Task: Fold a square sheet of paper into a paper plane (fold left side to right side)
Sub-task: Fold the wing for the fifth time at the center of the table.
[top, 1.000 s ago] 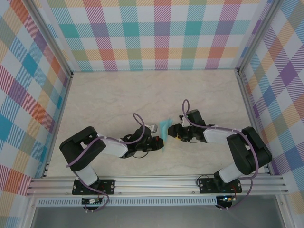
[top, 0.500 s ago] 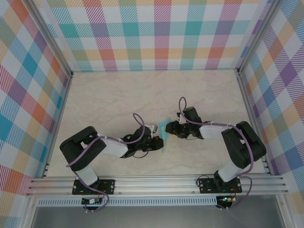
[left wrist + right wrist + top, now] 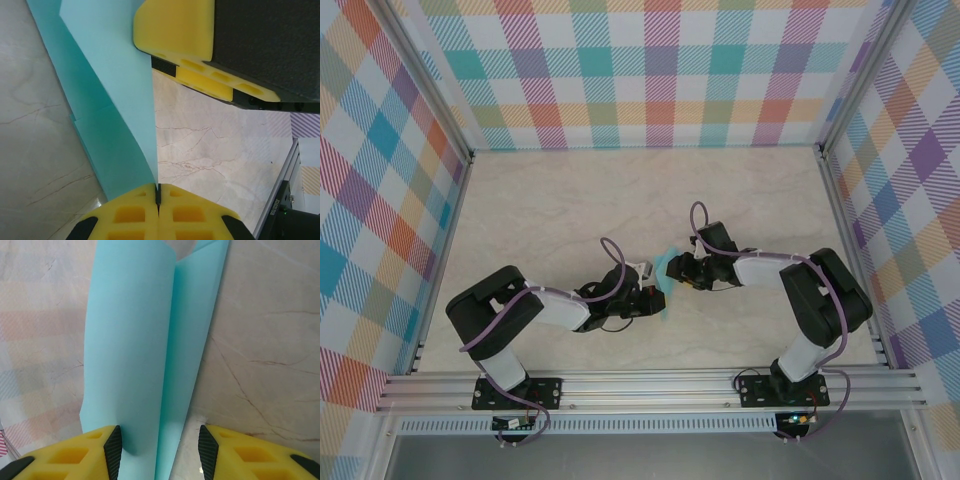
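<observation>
Just below the worktop's (image 3: 570, 200) centre, the left claw (image 3: 158, 194) was pinched together on an edge of the folded turquoise sheet of paper (image 3: 117, 100). At the sheet's 3 o'clock, the right claw (image 3: 159, 446) sat with fingers apart, the paper between them.

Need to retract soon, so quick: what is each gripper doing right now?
Left gripper: shut on the turquoise paper.
Right gripper: open, straddling the paper.
</observation>
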Action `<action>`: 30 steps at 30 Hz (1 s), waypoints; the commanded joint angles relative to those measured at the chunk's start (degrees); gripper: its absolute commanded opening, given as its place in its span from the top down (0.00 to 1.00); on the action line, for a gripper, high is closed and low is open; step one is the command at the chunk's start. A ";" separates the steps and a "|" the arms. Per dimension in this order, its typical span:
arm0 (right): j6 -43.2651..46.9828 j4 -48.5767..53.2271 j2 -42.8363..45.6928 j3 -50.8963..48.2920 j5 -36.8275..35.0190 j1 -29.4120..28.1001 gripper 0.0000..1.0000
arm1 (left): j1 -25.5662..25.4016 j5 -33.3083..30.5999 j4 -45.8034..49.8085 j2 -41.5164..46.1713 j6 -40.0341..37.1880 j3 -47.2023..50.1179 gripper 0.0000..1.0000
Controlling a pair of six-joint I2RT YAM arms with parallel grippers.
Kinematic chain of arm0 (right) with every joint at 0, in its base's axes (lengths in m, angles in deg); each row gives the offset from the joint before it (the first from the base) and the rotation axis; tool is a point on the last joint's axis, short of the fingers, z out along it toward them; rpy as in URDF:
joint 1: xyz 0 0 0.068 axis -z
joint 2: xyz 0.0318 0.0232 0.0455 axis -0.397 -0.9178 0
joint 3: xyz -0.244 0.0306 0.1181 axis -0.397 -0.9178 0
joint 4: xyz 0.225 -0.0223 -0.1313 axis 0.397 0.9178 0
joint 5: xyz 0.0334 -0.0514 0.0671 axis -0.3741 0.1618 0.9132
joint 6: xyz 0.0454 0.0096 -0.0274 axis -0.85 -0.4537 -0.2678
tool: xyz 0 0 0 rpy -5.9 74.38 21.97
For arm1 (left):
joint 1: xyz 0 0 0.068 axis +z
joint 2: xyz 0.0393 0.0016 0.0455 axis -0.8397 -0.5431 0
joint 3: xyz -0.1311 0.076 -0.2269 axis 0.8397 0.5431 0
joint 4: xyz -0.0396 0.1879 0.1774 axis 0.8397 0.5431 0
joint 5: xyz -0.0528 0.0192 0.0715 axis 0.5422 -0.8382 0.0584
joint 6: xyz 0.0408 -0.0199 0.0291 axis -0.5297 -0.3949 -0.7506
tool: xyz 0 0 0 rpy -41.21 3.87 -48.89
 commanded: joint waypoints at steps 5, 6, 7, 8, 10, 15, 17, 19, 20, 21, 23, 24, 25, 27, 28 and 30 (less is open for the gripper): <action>-0.15 3.65 -2.51 0.41 -2.21 -0.67 0.52 | 0.75 0.15 0.38 0.08 0.37 -1.53 0.88; -0.15 3.67 -2.56 0.41 -2.21 -0.65 0.52 | 0.75 0.15 0.50 0.30 0.39 -1.50 0.87; -0.15 3.77 -2.61 0.41 -2.30 -0.65 0.52 | 0.72 0.15 0.54 0.47 0.37 -1.44 0.86; -0.06 3.80 -2.63 0.43 -2.30 -0.65 0.52 | 0.81 0.22 0.61 0.80 0.29 -1.44 0.84; 0.03 3.98 -2.71 0.50 -2.30 -0.74 0.52 | 0.87 0.32 0.85 1.48 0.26 -1.35 0.79; 0.29 4.42 -2.72 0.60 -2.48 -0.76 0.52 | 1.73 0.21 1.71 3.92 0.11 -0.92 0.73; 0.29 4.56 -2.84 0.59 -2.57 -0.78 0.52 | 2.23 0.20 2.26 5.04 0.20 -0.65 0.68; 0.38 4.67 -2.82 0.68 -2.64 -0.74 0.52 | 3.02 0.14 2.42 6.27 0.43 0.00 0.64; 0.38 4.76 -2.86 0.68 -2.65 -0.78 0.52 | 3.59 0.21 2.54 6.90 0.62 0.27 0.63; 0.44 4.77 -2.80 0.68 -2.65 -0.74 0.52 | 4.15 0.29 2.78 7.35 0.90 0.40 0.62; 0.46 4.82 -2.82 0.68 -2.66 -0.76 0.52 | 5.83 0.71 4.21 7.88 1.55 0.10 0.60; 0.47 4.82 -2.82 0.70 -2.65 -0.77 0.52 | 6.43 1.12 4.59 7.76 1.68 -0.09 0.60; 0.49 4.90 -2.81 0.70 -2.65 -0.75 0.52 | 7.20 1.50 4.84 7.63 1.90 -0.33 0.60; 0.58 5.01 -2.74 0.62 -2.74 -0.80 0.52 | 8.53 2.35 4.96 6.96 2.08 -1.02 0.60; 0.56 5.05 -2.71 0.59 -2.82 -0.74 0.52 | 9.10 2.67 4.99 6.53 2.12 -1.38 0.60; 0.64 5.21 -2.63 0.50 -2.92 -0.82 0.52 | 9.92 3.36 5.19 5.66 1.88 -2.31 0.60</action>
